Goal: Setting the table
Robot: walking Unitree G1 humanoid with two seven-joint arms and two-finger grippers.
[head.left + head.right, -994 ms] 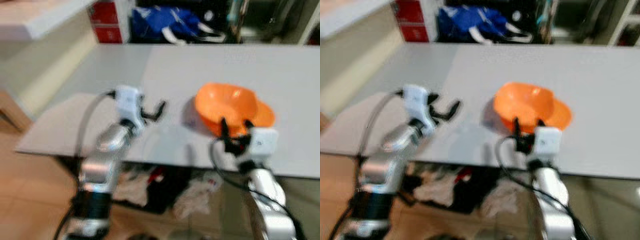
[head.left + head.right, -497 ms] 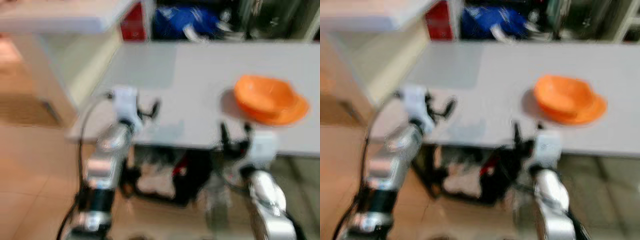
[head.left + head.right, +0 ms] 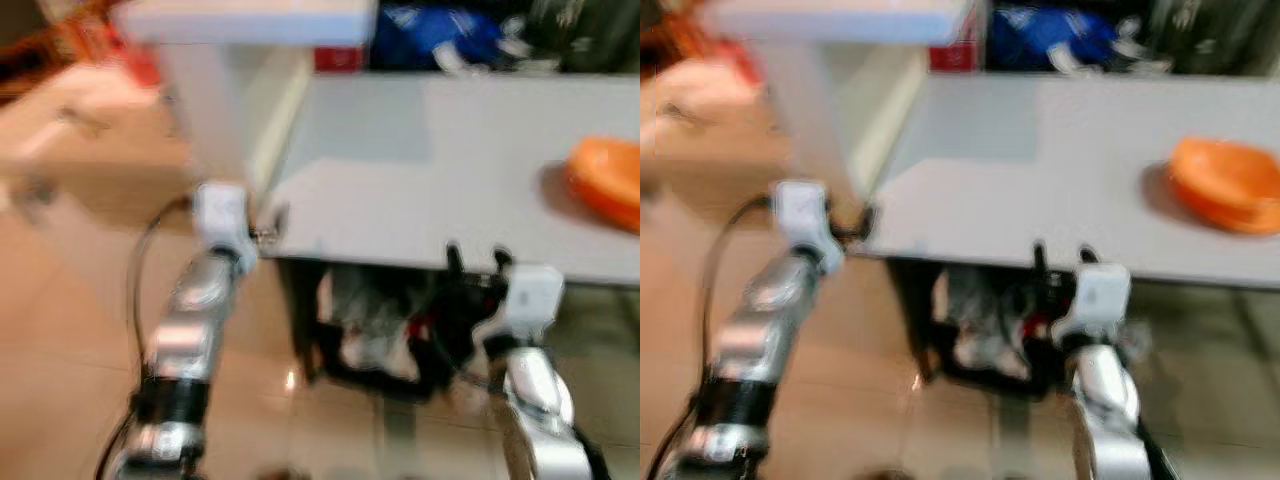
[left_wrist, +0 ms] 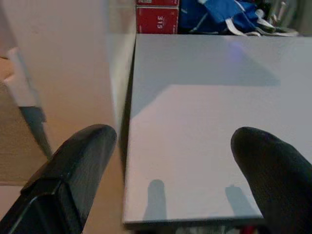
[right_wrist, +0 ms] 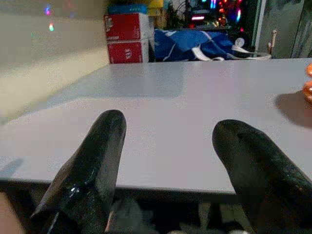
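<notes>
from the head, blurred, a grey table point(image 3: 420, 170) carries an orange bowl point(image 3: 1225, 185) near its right end, well apart from both arms; the left gripper point(image 3: 268, 232) sits at the table's near left corner and the right gripper point(image 3: 476, 262) at its near edge. in the left wrist view the left gripper's fingers point(image 4: 73, 170) are spread wide over that corner, holding nothing, with a red box point(image 4: 157, 18) and blue bag point(image 4: 219, 14) beyond the far edge. in the right wrist view the right gripper's fingers point(image 5: 92, 165) are likewise wide and empty at the table edge, the bowl's rim at the frame edge.
</notes>
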